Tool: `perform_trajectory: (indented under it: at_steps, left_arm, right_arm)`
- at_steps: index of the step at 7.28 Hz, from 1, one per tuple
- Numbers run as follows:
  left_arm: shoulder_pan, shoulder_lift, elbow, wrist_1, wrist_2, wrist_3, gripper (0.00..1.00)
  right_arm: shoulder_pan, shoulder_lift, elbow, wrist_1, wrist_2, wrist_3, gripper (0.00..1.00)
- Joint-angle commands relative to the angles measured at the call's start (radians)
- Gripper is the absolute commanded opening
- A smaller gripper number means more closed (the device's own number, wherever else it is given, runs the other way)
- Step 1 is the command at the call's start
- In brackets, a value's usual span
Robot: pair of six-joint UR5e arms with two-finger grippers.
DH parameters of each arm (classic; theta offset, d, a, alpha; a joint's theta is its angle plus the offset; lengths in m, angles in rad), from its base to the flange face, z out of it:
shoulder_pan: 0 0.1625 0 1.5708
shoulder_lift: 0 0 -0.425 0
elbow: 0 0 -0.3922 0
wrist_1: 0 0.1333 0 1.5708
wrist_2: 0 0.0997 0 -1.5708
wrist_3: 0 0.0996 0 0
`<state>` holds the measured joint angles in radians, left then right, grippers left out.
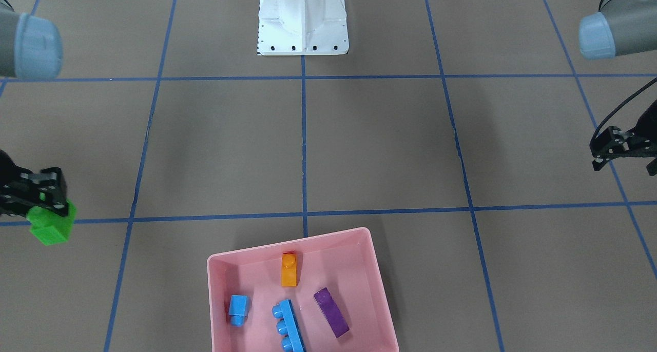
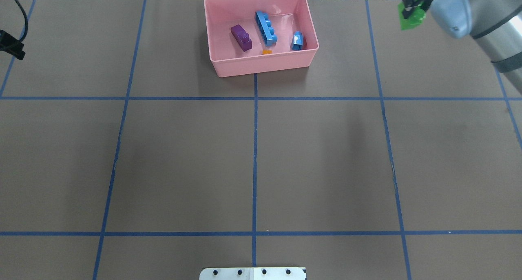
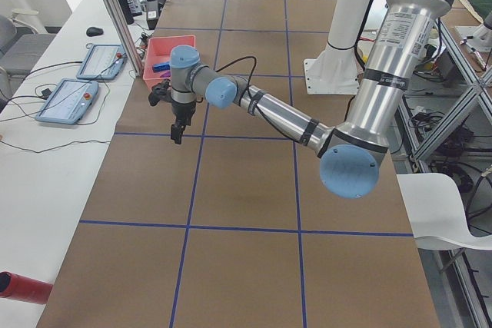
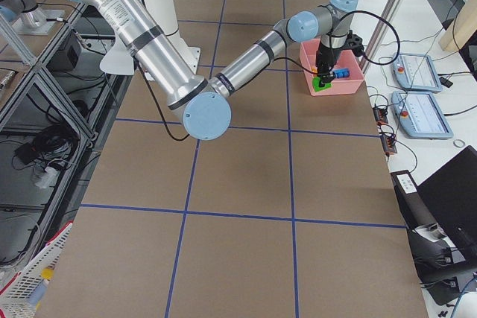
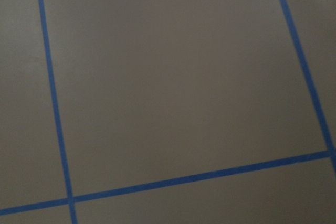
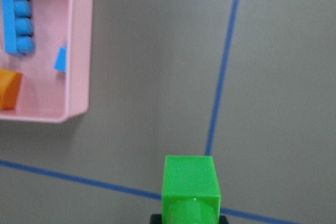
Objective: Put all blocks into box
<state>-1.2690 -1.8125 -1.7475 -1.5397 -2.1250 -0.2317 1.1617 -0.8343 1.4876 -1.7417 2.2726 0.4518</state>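
The pink box stands at the table's far side and also shows in the overhead view. In it lie the orange block, the long purple block, the long blue block and the small blue block. My right gripper is shut on the green block and holds it above the table, well to the side of the box. In the right wrist view the green block sits low, apart from the box. My left gripper is open and empty, far from the box.
The white robot base stands at the table's near side. Blue tape lines divide the brown table into squares. The right arm's elbow hangs over the table's right side.
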Motion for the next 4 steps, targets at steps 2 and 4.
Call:
perform_trajectory:
  at_steps: [2, 4]
  left_arm:
    - [-0.079, 0.097, -0.004, 0.010, -0.026, 0.278, 1.00]
    - [-0.098, 0.127, -0.006, 0.007, -0.026, 0.321, 1.00]
  right_arm:
    - [-0.123, 0.233, -0.401, 0.408, -0.123, 0.233, 0.00]
    - [-0.181, 0.325, -0.481, 0.429, -0.169, 0.272, 0.00]
